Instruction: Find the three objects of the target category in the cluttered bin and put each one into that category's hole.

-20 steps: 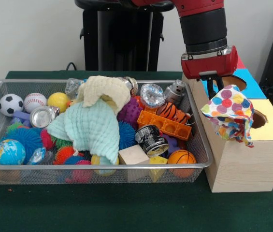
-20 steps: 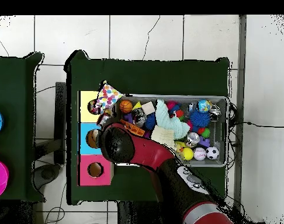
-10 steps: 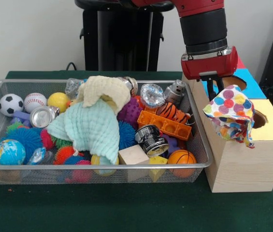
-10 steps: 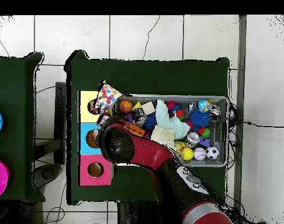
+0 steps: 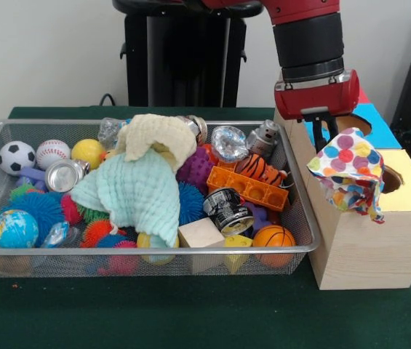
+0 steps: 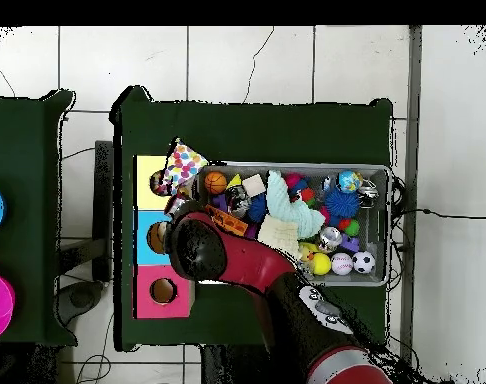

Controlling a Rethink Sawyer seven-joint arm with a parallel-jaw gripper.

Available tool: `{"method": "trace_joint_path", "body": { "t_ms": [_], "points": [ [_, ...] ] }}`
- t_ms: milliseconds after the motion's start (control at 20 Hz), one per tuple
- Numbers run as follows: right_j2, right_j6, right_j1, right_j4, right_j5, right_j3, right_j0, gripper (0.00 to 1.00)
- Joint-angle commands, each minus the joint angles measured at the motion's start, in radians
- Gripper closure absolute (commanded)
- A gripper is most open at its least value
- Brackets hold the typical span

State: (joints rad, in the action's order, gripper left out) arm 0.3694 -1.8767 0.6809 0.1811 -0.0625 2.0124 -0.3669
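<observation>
Gripper (image 5: 326,135) pinching the spotted cloth (image 5: 350,171) at its top, just left of the yellow hole (image 5: 389,179) on the box (image 5: 365,247): light, floppy, prob snags on rim, so hold bunched top.

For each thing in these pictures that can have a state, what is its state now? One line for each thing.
gripper: above the box, shut on the polka-dot cloth.
polka-dot cloth: draped over the yellow section's edge, beside its hole.
mint cloth: crumpled on the clutter in the bin.
cream cloth: crumpled, on top of the mint cloth.
wire bin: full of toys and cans.
</observation>
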Motion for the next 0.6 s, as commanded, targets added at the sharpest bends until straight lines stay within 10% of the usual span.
{"method": "trace_joint_path", "body": {
  "t_ms": [50,600],
  "points": [
    [-0.007,-0.229,-0.128,0.025,-0.096,-0.029,0.047,1.0],
    [0.003,-0.224,-0.082,0.02,-0.063,0.006,0.038,1.0]
  ]
}}
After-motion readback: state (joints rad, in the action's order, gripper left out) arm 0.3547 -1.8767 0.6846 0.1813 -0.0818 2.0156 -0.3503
